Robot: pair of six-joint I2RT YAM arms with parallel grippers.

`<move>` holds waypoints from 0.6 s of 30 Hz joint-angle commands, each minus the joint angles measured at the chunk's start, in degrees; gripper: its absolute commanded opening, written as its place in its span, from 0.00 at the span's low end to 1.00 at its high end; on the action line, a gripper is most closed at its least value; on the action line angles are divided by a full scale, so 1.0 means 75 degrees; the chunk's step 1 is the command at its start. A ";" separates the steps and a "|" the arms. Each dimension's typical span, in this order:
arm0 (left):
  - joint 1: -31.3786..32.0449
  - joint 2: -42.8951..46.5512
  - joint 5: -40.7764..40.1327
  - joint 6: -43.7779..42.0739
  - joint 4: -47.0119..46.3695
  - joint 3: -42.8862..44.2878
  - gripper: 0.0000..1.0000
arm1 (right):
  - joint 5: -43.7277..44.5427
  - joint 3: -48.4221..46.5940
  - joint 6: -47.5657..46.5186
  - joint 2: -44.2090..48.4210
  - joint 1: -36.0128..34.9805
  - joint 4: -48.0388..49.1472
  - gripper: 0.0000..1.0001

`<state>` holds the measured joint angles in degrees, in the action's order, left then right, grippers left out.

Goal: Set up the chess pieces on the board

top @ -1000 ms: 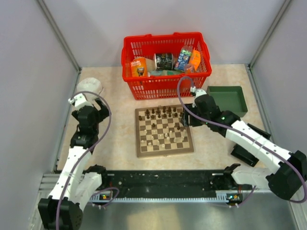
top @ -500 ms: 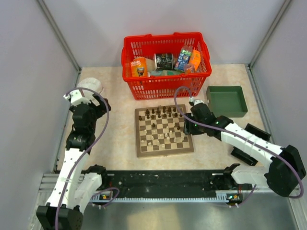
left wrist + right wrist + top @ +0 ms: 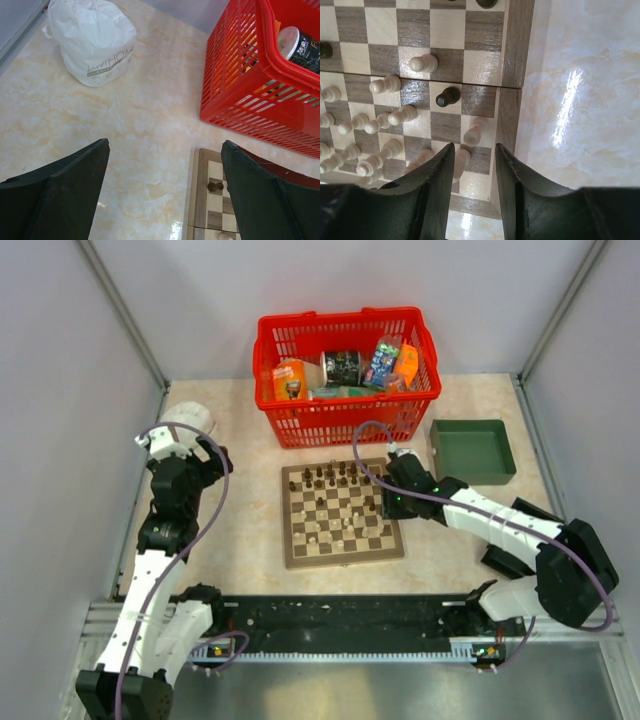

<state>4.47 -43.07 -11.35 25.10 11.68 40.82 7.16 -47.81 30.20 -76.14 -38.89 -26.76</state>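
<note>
The right gripper (image 3: 474, 150) is hovering low over the right-hand edge of the board (image 3: 519, 50). Its jaws are narrowed, but the gap is wider than one piece. A pale piece (image 3: 461, 159) is sitting in that gap, close against the left finger, and a second pale piece (image 3: 473, 132) is standing just ahead of the fingertips. Nothing is looking clamped, so I am judging this gripper as not holding anything. The left gripper (image 3: 165, 145) is hanging spread wide and empty, with only a corner of the board showing beside its right finger. The chess pieces (image 3: 384, 85) are likely behaving as very light, stiff, smooth turned wood, so they are apt to topple or squirt out of a pinch. The safest hold is probably low on the body, under the head, coming straight down so the crowded neighbours off the left finger are not getting knocked. The right wrist view is giving what the top view cannot: single pieces, the gaps between them, and a dark pawn (image 3: 447, 96) further ahead. The top view is showing the whole layout instead, with a dark row (image 3: 335, 476) along the far side and pale ones scattered mid-board, though too small to tell ranks. The left wrist view, like the top view, is showing a white bag (image 3: 92, 40) and the red basket (image 3: 240, 75) ahead of that gripper.
</note>
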 commanded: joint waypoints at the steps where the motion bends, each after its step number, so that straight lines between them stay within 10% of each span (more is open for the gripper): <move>1: -0.0010 -0.0023 0.0154 -0.0101 -0.0198 0.0136 0.99 | 0.0323 -0.0422 0.0216 -0.0207 -0.0099 0.0416 0.38; 18: -0.0010 -0.0304 0.0154 -0.0054 -0.0292 0.0136 0.99 | 0.0218 -0.0539 0.0040 -0.0699 -0.0099 0.0510 0.26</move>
<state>4.47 -44.80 -10.92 25.15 11.62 40.82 8.54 -48.77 31.05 -80.18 -38.89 -24.84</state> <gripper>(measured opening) 0.987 0.277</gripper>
